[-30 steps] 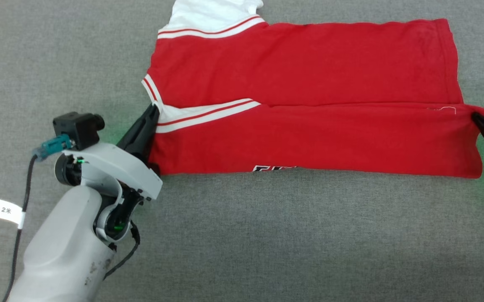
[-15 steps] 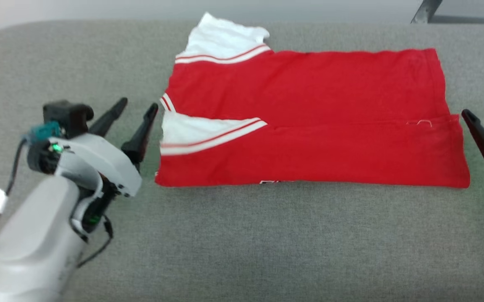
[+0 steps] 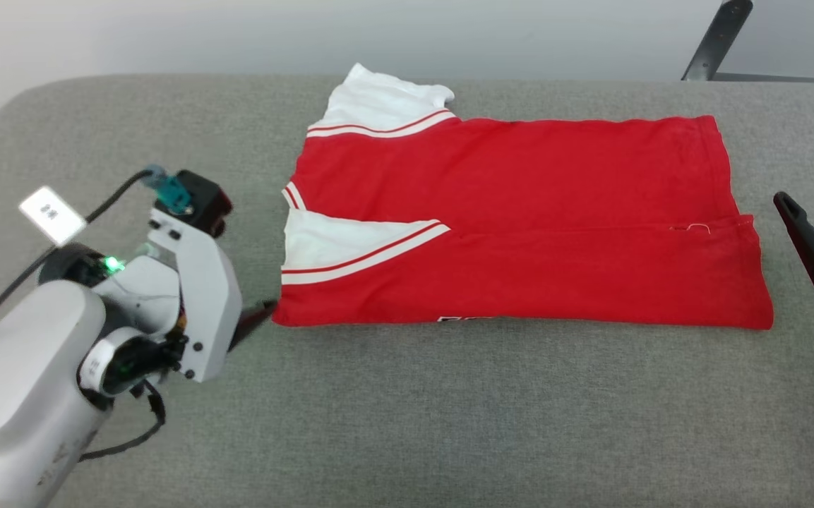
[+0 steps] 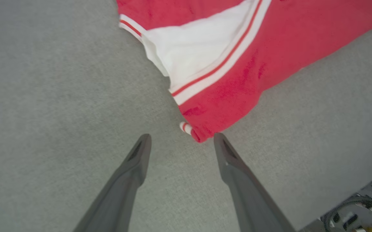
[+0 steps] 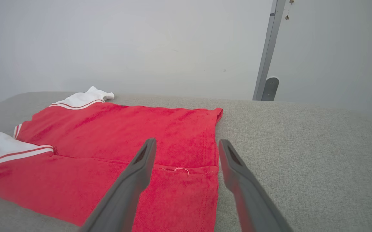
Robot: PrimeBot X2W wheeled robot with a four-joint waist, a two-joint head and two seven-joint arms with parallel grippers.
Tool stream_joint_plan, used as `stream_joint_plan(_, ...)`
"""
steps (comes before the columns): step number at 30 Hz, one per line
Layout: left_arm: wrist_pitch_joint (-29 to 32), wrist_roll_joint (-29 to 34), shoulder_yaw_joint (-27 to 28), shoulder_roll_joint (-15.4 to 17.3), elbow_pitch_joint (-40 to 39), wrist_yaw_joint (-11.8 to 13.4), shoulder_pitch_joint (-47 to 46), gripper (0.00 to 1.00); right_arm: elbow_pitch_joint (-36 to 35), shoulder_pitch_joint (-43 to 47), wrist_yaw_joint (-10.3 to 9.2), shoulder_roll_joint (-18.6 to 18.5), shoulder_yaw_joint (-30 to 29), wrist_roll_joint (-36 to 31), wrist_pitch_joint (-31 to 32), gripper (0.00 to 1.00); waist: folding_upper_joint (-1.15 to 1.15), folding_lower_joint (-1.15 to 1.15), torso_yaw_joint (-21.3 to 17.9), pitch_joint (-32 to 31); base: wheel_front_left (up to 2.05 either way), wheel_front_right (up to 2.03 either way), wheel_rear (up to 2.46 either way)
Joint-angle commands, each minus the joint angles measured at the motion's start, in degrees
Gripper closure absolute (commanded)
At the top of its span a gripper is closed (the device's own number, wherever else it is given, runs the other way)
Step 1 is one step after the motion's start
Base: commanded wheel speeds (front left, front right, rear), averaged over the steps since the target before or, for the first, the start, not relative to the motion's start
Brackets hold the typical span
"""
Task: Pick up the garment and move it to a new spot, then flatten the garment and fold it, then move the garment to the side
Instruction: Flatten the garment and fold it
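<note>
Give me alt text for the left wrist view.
The open left end effector points at a corner of the red garment, whose tip sits just between its dark fingers. The garment, with a white panel and striped trim, lies on grey upholstery.

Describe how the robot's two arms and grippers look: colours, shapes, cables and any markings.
The left gripper and the right gripper each have two long, dark grey fingers tapering to points. The left forearm is pale grey and rounded. Its wrist housing is white, with a green light. A black camera with a teal plug sits on it; a black cable bears a white tag.
</note>
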Motion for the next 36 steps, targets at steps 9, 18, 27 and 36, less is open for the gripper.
stream_joint_plan(9,9.6,-6.3,0.7,-2.5,-0.3,5.4,-2.3,0.0,-3.0,-0.4,-0.06,1.6,-1.7,-1.2,1.2,0.0,0.0,0.0,-3.1,4.1,0.0,0.0,0.0)
stream_joint_plan(18,9.3,-7.1,0.3,-4.2,7.9,4.4,-2.6,0.0,-4.1,-1.1,-0.06,1.7,-3.3,-1.8,1.7,0.0,0.0,0.0,-5.4,7.9,0.0,0.0,0.0)
stream_joint_plan(27,7.6,-8.1,-1.2,-7.9,13.3,2.8,-1.1,1.0,-4.5,0.2,-0.06,0.9,-3.0,-1.0,5.6,0.0,0.0,0.0,-5.8,8.4,0.0,0.0,0.0)
stream_joint_plan(36,6.2,-7.4,-1.9,-8.8,14.2,1.0,-1.6,1.0,-6.7,-1.8,-0.06,-4.4,4.6,-0.3,26.3,0.0,0.0,0.0,-4.6,8.5,0.0,0.0,0.0)
